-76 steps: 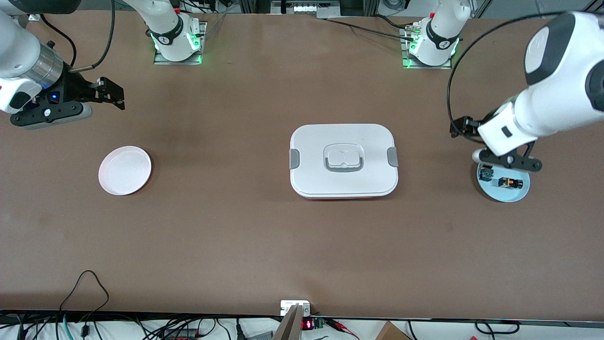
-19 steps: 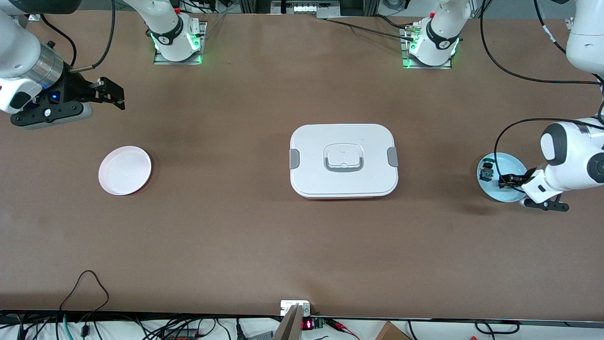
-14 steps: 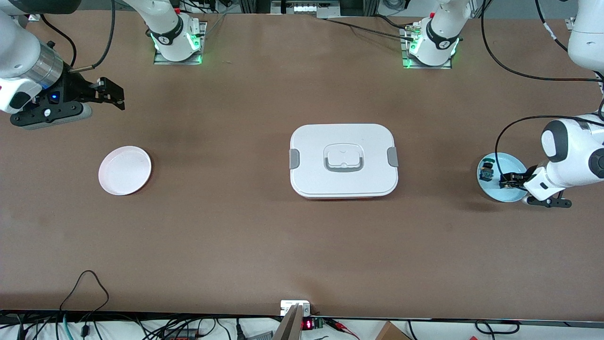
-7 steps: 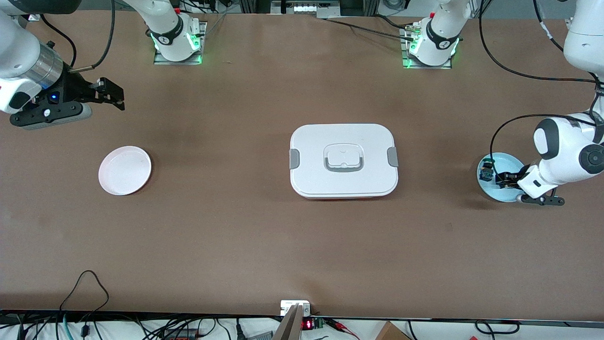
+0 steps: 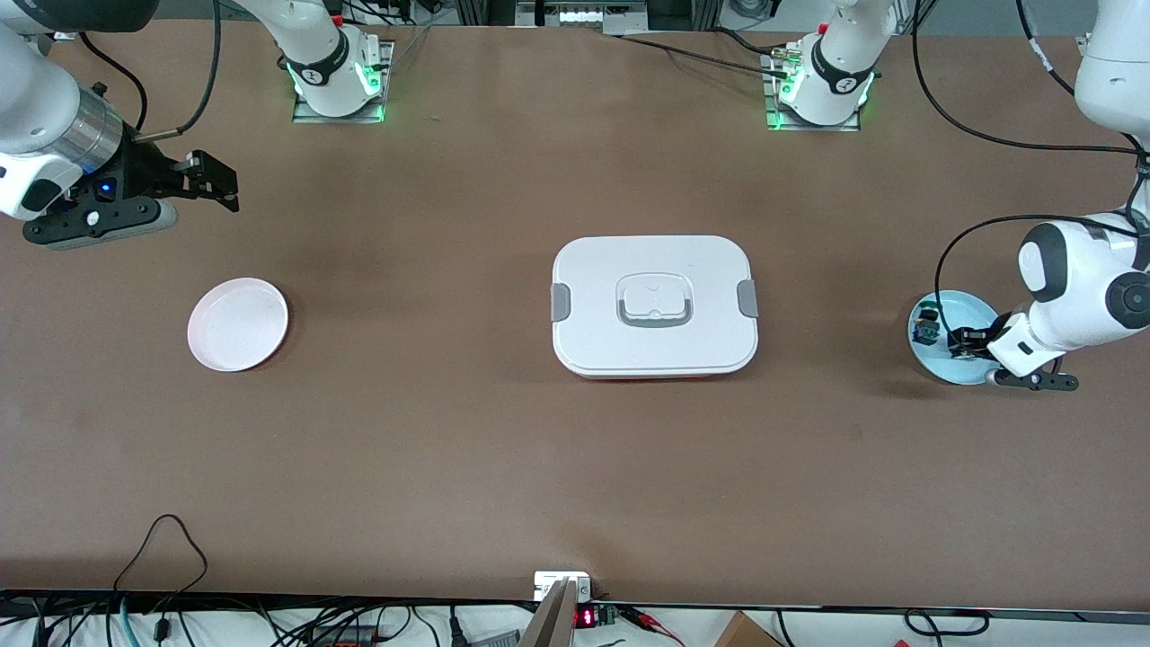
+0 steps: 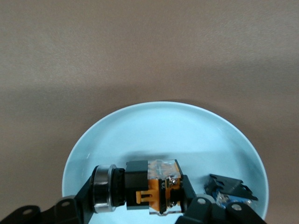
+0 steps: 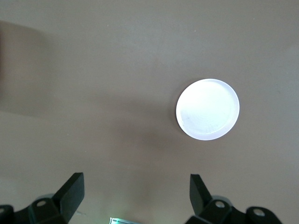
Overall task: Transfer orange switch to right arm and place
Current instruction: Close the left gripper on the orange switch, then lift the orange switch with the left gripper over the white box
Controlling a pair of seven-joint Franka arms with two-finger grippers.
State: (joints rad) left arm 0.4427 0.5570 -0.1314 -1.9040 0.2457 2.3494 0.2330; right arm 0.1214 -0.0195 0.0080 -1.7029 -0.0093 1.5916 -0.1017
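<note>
One step was done: left gripper [image 6: 140,205] fingers clamped the orange switch [image 6: 147,192], resting in the blue plate [image 6: 163,126]. Right gripper [image 7: 135,193] waited, fingers spread, above the worktop [image 5: 449,431]. Handover and placing remained.

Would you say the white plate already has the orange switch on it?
No, the white plate lies bare, while the orange switch sits on the light blue plate.

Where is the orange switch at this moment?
The orange switch lies in the light blue plate at the left arm's end of the table, clamped in the left hand, beside the black-and-teal component.
</note>
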